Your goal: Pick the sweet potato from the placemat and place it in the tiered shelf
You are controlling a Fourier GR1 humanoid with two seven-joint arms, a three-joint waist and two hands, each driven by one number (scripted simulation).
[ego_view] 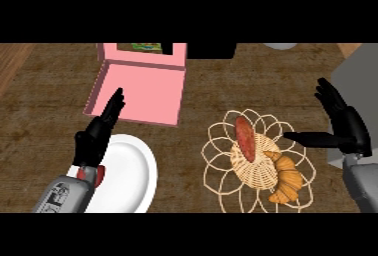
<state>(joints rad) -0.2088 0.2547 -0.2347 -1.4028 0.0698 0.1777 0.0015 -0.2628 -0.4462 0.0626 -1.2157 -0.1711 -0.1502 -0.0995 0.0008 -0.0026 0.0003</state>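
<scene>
A reddish-brown sweet potato lies on a woven wicker placemat at the lower right of the counter. A croissant lies beside it on the same mat. The pink tiered shelf sits at the upper left, its lower tray bare. My right hand is open to the right of the placemat, thumb pointing toward the sweet potato, not touching it. My left hand is open with fingers straight, over the edge of a white plate and its fingers reaching over the shelf's lower tray.
A white plate lies at the lower left, partly under my left forearm, with a small red thing by the wrist. A grey block stands at the right edge. Dark objects sit at the back.
</scene>
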